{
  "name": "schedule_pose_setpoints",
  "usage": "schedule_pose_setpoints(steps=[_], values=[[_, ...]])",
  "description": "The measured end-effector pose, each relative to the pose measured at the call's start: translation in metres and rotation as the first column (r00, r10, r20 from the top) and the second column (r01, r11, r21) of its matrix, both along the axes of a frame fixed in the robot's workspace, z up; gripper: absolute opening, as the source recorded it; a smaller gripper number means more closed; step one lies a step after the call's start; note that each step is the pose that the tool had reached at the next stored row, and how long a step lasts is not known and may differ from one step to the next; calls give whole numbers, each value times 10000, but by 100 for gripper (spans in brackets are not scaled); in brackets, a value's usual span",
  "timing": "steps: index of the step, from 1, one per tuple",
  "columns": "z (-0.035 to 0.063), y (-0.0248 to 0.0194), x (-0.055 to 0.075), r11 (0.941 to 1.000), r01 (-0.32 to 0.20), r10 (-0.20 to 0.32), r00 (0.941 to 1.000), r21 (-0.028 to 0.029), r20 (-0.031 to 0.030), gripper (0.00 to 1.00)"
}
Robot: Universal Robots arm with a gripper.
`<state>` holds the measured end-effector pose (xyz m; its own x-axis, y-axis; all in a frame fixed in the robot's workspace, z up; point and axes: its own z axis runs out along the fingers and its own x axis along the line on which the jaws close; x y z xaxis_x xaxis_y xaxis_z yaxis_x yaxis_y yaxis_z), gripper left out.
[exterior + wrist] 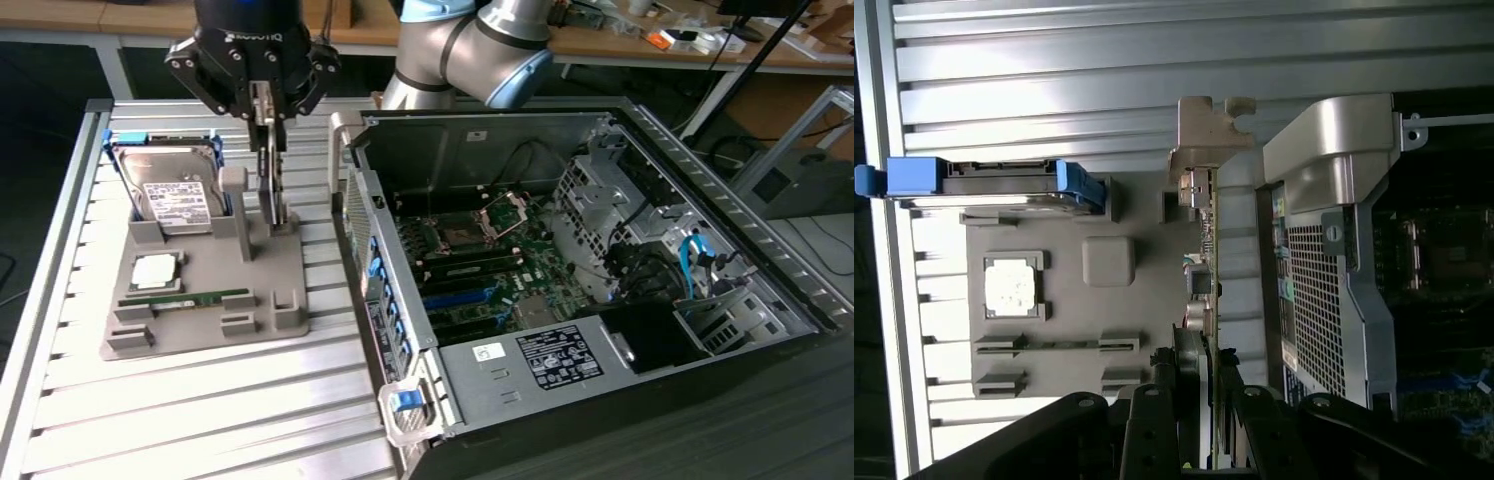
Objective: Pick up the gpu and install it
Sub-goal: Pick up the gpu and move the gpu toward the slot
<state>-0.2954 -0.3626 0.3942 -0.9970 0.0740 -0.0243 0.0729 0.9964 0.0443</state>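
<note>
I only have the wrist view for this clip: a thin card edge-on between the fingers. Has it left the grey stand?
Observer: Yes. The exterior view shows the graphics card upright, its lower edge clear above the grey stand, fingers closed on its top.
Operator: Is the computer open?
Observer: Yes, the computer case lies on its side, side open, motherboard exposed.
Operator: And the blue-framed thing?
Observer: A hard drive propped in the stand, white label showing.
</note>
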Motion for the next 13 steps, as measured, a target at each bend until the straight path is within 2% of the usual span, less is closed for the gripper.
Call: schedule_pose_setpoints(steps=[3,13], values=[[95,0,1,10000,-1,1,10000,-1,-1,27],[247,0,1,10000,0,0,10000,0,1,27]])
